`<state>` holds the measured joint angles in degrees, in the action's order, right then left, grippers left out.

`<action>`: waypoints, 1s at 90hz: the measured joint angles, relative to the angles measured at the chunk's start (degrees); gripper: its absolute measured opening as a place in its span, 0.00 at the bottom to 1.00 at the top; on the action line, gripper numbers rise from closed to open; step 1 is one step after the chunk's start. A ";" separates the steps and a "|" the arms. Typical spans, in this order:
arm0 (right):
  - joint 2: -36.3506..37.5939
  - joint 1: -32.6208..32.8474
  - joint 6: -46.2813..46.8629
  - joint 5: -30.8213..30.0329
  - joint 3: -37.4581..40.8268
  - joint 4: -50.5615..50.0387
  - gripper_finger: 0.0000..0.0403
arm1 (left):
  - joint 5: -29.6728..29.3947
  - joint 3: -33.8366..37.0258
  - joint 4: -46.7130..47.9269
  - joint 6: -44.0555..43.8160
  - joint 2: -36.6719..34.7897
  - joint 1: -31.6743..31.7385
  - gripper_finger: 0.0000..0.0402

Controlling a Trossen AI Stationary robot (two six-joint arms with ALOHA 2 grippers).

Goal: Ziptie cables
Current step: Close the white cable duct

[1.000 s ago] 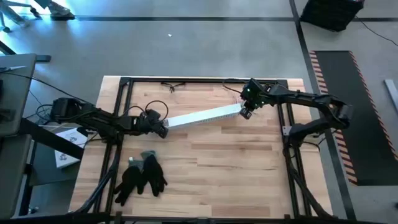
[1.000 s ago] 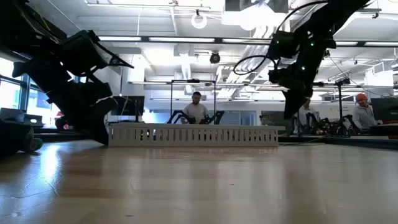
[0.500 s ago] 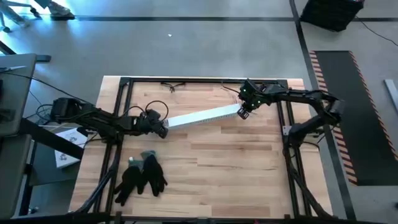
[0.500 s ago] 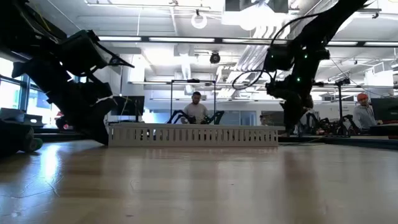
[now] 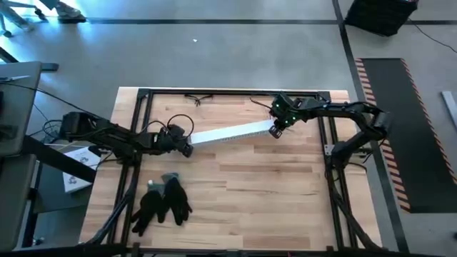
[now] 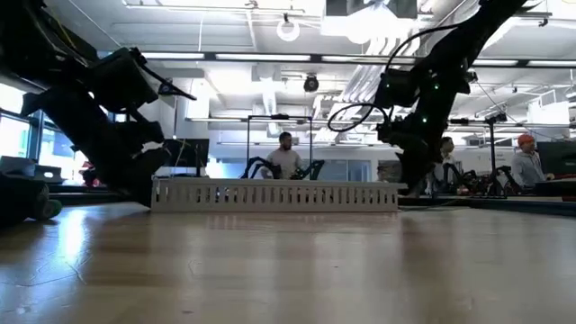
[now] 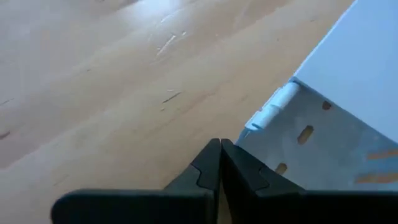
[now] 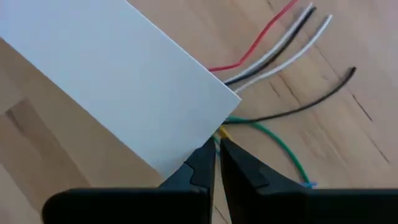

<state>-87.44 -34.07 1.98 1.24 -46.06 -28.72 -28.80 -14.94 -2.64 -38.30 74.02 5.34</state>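
Observation:
A long white slotted channel (image 5: pixel 232 133) lies slantwise on the wooden table (image 5: pixel 257 193). Thin cables come out of its right end: red (image 8: pixel 267 34), white (image 8: pixel 292 46), black (image 8: pixel 298 106) and green (image 8: pixel 280 146), lying loose on the wood. My right gripper (image 8: pixel 216 152) is shut at that end's corner, with a bit of yellow wire (image 8: pixel 222 133) just past its tips. My left gripper (image 7: pixel 219 163) is shut low at the channel's left end (image 7: pixel 311 134). My right gripper's shut fingertips (image 8: pixel 202 158) meet the lower corner of the channel's right end (image 8: pixel 208 134), pointing down from above, the arm reaching in from the table's right side. Whether the yellow wire is pinched, I cannot tell. My left gripper's one finger (image 7: pixel 245 177) lies beside the channel's slotted end wall (image 7: pixel 283 168); touching or not, I cannot tell.
A pair of black gloves (image 5: pixel 163 203) lies near the table's front left. Black frame rails (image 5: pixel 235 92) run along the far edge and both sides. People (image 6: pixel 284 160) stand in the room beyond the table. Bare wood lies in front of the channel.
My right gripper has come down and gone toward the table's left edge, against the channel's right end. The whole channel has slid a little toward the left along the table, and my left gripper has shifted with it.

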 joint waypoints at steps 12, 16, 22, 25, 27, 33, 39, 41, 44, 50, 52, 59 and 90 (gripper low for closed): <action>0.04 -0.34 -0.91 0.37 0.00 -1.76 0.03 | 3.07 -2.80 9.55 1.73 -2.08 -0.04 0.08; 0.07 -0.34 -0.97 0.39 -0.01 -1.51 0.03 | 4.04 -3.90 12.57 3.70 -2.47 -0.04 0.12; 0.07 -0.32 -0.98 0.34 -0.02 -1.77 0.03 | 5.81 -5.88 18.51 6.22 -3.11 -0.04 0.20; 0.07 -0.32 -1.01 0.39 -0.02 -1.76 0.03 | 6.35 -7.00 21.76 7.40 -3.45 -0.04 0.24; 0.07 -0.32 -1.11 0.47 -0.01 -1.73 0.03 | 6.71 -7.72 24.05 8.10 -3.63 -0.05 0.27; 0.07 -0.34 -2.05 1.19 0.00 -1.82 0.03 | 7.38 -9.58 29.39 10.56 -4.24 -0.18 0.35; 0.07 -0.32 -2.40 1.40 -0.01 -1.83 0.03 | 8.01 -10.82 30.49 13.64 -4.58 -0.40 0.44; 0.07 -0.32 -2.40 1.40 0.00 -1.77 0.03 | 8.25 -11.10 30.16 15.05 -4.66 -0.52 0.47; 0.07 -0.34 -2.38 1.39 0.00 -1.57 0.03 | 8.79 -11.44 29.78 17.37 -4.68 -0.68 0.51; 0.07 -0.34 -2.31 1.39 0.00 -1.05 0.03 | 9.35 -11.86 28.96 21.88 -4.57 -1.00 0.59; 0.07 -0.34 -2.23 1.37 0.00 -0.86 0.03 | 9.37 -11.87 28.17 23.25 -4.55 -1.11 0.61; 0.07 -0.35 -2.19 1.44 0.00 -0.25 0.03 | 9.33 -11.93 25.51 27.36 -4.55 -1.56 0.68; 0.07 -0.39 -1.99 3.55 -0.01 0.52 0.03 | 6.51 -11.93 20.97 30.97 -4.55 -0.44 0.77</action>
<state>-87.37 -34.46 -0.01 4.79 -46.08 -28.20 -22.29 -26.87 18.33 -7.33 69.47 4.91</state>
